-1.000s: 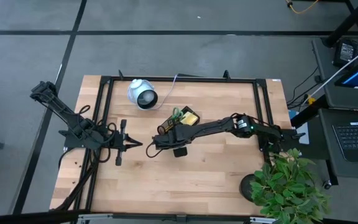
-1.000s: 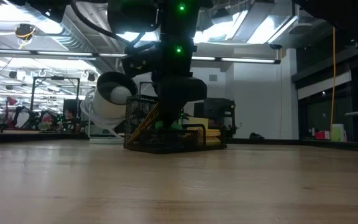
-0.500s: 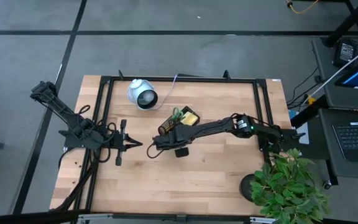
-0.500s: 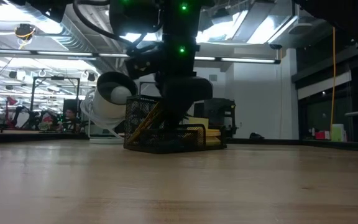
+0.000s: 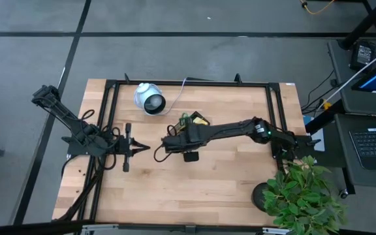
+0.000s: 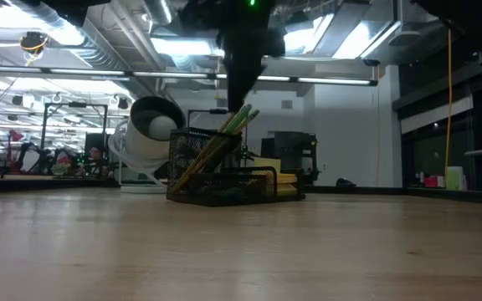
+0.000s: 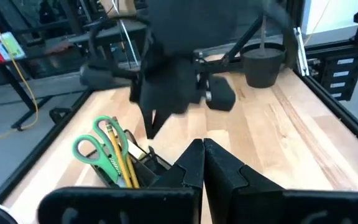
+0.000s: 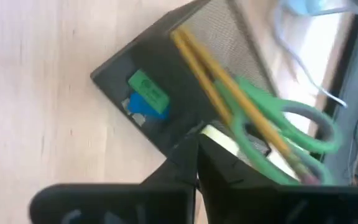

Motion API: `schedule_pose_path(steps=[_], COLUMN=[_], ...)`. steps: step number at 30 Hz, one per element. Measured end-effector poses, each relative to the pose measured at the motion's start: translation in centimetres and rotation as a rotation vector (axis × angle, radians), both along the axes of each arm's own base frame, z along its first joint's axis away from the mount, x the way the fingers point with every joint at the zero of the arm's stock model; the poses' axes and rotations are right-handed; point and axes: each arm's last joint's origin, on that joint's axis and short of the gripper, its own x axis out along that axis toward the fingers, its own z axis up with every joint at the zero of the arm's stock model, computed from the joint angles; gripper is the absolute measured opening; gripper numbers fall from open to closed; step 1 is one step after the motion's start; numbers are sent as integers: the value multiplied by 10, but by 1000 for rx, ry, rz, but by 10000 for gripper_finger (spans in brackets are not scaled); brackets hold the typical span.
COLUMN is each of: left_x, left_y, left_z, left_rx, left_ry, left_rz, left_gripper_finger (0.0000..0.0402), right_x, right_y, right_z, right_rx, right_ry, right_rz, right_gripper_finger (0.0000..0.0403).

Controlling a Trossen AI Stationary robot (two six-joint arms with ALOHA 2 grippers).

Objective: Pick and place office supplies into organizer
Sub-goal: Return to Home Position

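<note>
The black mesh organizer [image 5: 191, 124] stands on the table's middle, toward the far edge. In the right wrist view it [image 8: 229, 37] holds two wooden pencils [image 8: 219, 84] and green-handled scissors [image 8: 284, 127] leaning in its tall cup, a green block [image 8: 146, 87], a blue block [image 8: 143, 106] and the yellow sticky-note pad [image 8: 219, 138]. The pen does not show. My right gripper [image 5: 167, 143] hangs shut above the organizer's middle, clear of it [image 6: 243, 94]. My left gripper [image 5: 142, 149] waits shut, to the left of the organizer.
A white round device [image 5: 149, 99] with a cable lies at the far edge, left of the organizer. A potted plant [image 5: 302, 196] stands at the near right corner. A black frame [image 5: 109, 117] runs along the table's sides. Bare wood lies near of the organizer.
My right gripper has risen from low in the organizer to well above its rim, shifting slightly toward the far edge. The pencils and scissors now show leaning out of the cup in the low view. The left arm has kept still.
</note>
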Motion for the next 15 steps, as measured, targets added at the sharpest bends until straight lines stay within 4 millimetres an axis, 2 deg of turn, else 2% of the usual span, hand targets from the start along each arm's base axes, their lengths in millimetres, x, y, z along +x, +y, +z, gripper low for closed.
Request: schedule_pose_path(steps=[10,13,15], left_x=[-12,-16,-19], left_y=[11,15,18], left_z=[14,19,20], left_rx=[93,114,120], left_ry=[-63,-89,-96], left_rz=[-93,-119,-132], left_gripper_finger=[2,2,2], right_x=[-36,-44,-48], right_y=[7,12,15], right_z=[82,99,101], right_rx=[-1,9,10], right_ry=[-230,-300,-325], right_rz=[-23,-12,-4], right_gripper_finger=[7,4,5])
